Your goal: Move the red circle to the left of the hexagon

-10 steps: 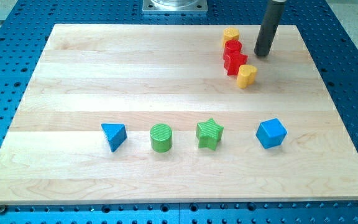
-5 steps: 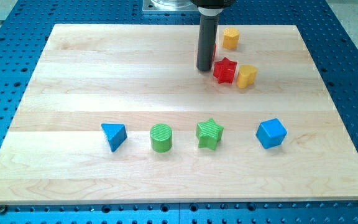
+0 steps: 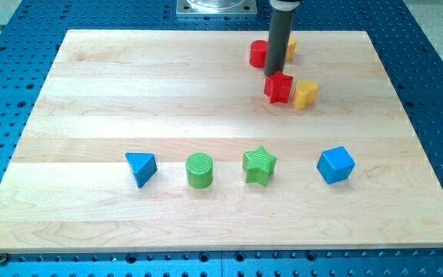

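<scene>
The red circle [image 3: 259, 54] lies near the view's top, just left of the dark rod. The yellow hexagon [image 3: 291, 48] lies right of the rod and is partly hidden by it. The rod stands between the two blocks. My tip [image 3: 274, 74] rests on the board just below them, at the top edge of the red star [image 3: 278, 88]. I cannot tell whether the tip touches the red circle or the star.
A yellow block [image 3: 305, 94] lies right of the red star. Lower down, a row runs from left to right: blue triangle [image 3: 141, 168], green circle [image 3: 199, 170], green star [image 3: 259, 165], blue cube [image 3: 335, 164]. The wooden board [image 3: 91, 92] sits on a blue perforated table.
The rod swept from the right of the red blocks to their left, then back right. The red circle moved from under the hexagon to its left.
</scene>
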Robot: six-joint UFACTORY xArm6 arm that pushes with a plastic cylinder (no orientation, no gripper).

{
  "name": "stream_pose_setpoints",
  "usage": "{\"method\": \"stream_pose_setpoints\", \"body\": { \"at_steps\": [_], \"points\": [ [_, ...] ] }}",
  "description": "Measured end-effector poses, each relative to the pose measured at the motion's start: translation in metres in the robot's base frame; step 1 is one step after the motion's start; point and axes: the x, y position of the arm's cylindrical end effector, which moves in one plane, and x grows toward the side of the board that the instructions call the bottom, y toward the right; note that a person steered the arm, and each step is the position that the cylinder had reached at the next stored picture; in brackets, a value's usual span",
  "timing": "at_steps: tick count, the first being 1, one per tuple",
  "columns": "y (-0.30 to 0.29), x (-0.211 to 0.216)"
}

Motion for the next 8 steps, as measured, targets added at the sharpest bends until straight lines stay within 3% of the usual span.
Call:
{"method": "stream_pose_setpoints", "body": {
  "at_steps": [1,3,8],
  "points": [
    [0.002,-0.016],
    [-0.03,0.01],
    [-0.032,-0.014]
  ]
}}
